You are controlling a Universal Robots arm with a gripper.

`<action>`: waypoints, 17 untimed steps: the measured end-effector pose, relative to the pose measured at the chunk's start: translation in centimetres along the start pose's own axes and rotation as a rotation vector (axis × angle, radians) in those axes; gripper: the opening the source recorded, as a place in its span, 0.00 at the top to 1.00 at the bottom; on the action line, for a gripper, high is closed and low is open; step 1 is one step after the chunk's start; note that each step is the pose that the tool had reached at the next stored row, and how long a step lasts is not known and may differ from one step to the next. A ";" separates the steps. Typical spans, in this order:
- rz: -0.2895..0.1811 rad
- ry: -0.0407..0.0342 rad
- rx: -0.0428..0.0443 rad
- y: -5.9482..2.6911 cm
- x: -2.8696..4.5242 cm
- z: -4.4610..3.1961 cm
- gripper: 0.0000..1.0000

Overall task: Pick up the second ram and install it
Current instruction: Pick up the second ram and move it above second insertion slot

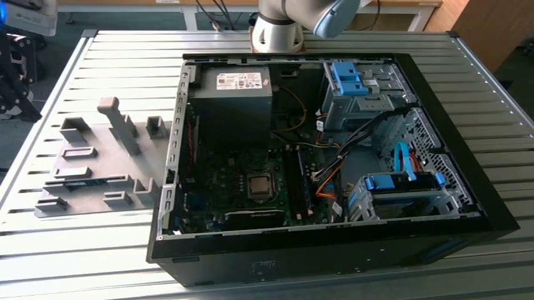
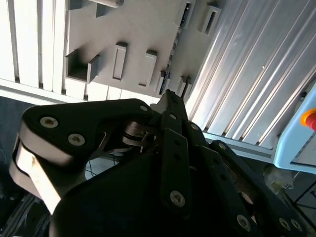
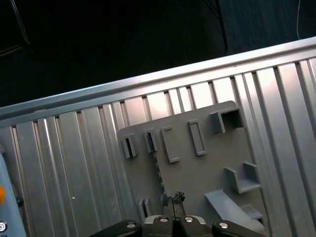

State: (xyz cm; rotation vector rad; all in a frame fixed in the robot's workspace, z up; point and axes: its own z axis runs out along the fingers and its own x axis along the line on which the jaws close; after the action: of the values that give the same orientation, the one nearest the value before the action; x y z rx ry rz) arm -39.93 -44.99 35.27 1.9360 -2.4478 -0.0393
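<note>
The second ram (image 1: 86, 183) is seen set on edge in a slot of the grey holder tray (image 1: 92, 134), which is laid on the slatted metal table (image 1: 125, 62) to the exterior view's left of the open computer case (image 1: 334, 262). In the first wrist view the stick (image 3: 158, 170) is presented as a thin dark line across the tray (image 3: 197, 173), and the gripper (image 3: 172, 198) is held above that tray. The fingertips (image 3: 165, 199) are drawn together with barely a sliver between them, and nothing is gripped. The stick's nearer end is seen just beside the tips. No contact between stick and fingers can be made out. In the second wrist view the same closed tips (image 2: 169, 96) are pointed toward the tray (image 2: 138, 29), with the ram (image 2: 168, 74) seen edge-on just beyond them. The arm (image 1: 284, 22) is seen rising at the far edge of the table in the exterior view. Inside the case, the black slot rails (image 1: 299, 181) are noted beside the square silver processor (image 1: 260, 185). A white label (image 1: 239, 81) is carried on top of the power supply (image 1: 234, 106); print is present on it, but none of it can be read. A red button (image 2: 310, 118) on a pale blue box is noted in the second wrist view, with no legible marking.
</note>
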 end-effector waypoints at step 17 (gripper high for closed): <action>-0.137 0.0003 0.0195 -0.04 0.19 1.10 0.70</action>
State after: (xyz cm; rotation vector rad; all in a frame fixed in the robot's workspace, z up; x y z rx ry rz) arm -39.97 -45.18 34.17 2.1082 -2.3199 -0.0173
